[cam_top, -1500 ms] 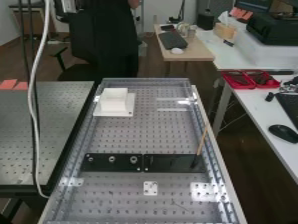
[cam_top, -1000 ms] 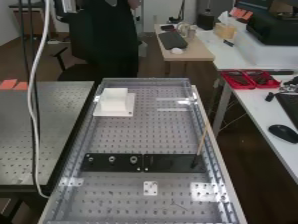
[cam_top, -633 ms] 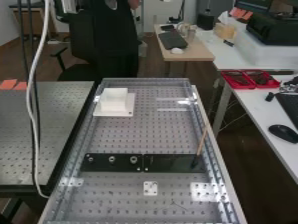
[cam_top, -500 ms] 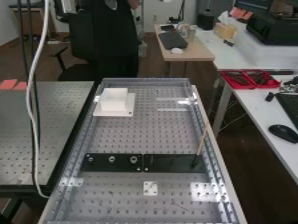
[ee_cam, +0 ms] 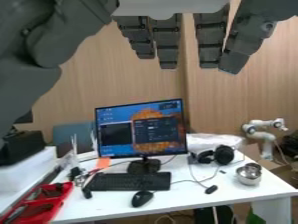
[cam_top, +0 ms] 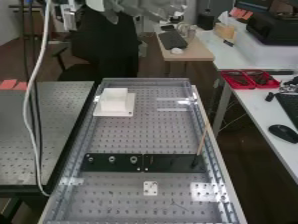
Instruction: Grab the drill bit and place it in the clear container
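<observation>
Grey is the hand (cam_top: pixel 151 7) at the top edge of the high view, and its fingers (ee_cam: pixel 167 45) are partly curled. A thin tan stick (cam_top: pixel 202 140) is tipped over the right end of the black plates (cam_top: pixel 169 162), right of the middle; whether it is the drill bit cannot be told. A white block (cam_top: pixel 114 100) is seen higher up, to the left.

the perforated bench (cam_top: pixel 143 135) carries a white block (cam_top: pixel 114 102), two black plates (cam_top: pixel 169 164) end to end, and a small pale plate (cam_top: pixel 150 192).
</observation>
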Robot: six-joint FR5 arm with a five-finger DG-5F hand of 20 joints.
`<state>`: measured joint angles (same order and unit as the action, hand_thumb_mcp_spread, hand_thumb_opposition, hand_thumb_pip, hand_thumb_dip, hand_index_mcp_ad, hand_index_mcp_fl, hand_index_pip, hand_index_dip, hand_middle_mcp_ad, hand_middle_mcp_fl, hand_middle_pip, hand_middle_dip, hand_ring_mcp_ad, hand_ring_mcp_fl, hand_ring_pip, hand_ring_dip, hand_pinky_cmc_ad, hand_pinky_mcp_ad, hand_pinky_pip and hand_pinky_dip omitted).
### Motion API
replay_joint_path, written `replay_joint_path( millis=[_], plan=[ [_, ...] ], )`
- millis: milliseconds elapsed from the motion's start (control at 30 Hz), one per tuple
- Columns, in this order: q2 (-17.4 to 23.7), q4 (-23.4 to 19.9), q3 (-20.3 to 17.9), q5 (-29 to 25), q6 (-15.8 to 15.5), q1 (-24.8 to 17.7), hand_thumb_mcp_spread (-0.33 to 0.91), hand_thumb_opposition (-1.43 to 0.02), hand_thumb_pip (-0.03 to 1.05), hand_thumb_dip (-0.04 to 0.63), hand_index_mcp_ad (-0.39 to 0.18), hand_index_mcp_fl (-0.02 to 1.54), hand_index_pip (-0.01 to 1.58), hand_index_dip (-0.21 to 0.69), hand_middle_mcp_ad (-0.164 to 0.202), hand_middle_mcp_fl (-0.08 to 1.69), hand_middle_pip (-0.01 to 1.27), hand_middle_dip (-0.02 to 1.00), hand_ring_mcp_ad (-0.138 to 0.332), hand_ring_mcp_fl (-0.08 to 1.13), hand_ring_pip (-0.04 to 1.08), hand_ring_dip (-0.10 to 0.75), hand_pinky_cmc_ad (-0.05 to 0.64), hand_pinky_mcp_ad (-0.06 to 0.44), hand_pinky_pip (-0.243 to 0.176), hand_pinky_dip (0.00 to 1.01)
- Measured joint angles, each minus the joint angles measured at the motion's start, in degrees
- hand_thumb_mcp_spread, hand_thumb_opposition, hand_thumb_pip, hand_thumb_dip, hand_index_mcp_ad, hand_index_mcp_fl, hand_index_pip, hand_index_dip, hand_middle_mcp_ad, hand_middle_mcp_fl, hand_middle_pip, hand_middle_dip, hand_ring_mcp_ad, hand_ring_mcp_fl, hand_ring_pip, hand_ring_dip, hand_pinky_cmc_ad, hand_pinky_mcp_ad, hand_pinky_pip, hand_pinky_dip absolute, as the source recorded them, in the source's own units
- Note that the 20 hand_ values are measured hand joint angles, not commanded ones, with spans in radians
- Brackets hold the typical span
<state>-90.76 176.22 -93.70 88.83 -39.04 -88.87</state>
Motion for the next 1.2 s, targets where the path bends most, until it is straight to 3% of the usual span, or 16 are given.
replay_joint_path(
  millis=[367, 933, 1200],
  plan=[
    [-2.97, -7.25, -7.16, -2.12, 4.47, 1.15, 0.15, -0.73, 0.11, 0.012, 0.103, 0.04, 0.09, 0.01, 0.152, 0.04, 0.17, 0.03, 0.293, 0.08, 0.11, -0.016, 0.365, 0.276, -0.105, 0.27],
    [-9.62, -14.96, -11.47, -6.88, 10.4, 2.24, 0.2, -0.73, 0.15, 0.012, 0.096, 0.04, 0.09, 0.019, 0.15, 0.04, 0.16, 0.03, 0.295, 0.05, 0.11, -0.016, 0.365, 0.272, -0.108, 0.27],
    [-14.06, -17.73, -12.75, -9.57, 13.48, 3.09, 0.26, -0.73, 0.17, 0.016, 0.04, 0.01, 0.08, 0.063, 0.152, 0.01, 0.16, 0.03, 0.297, 0.05, 0.09, -0.016, 0.367, 0.265, -0.105, 0.27]
  ],
)
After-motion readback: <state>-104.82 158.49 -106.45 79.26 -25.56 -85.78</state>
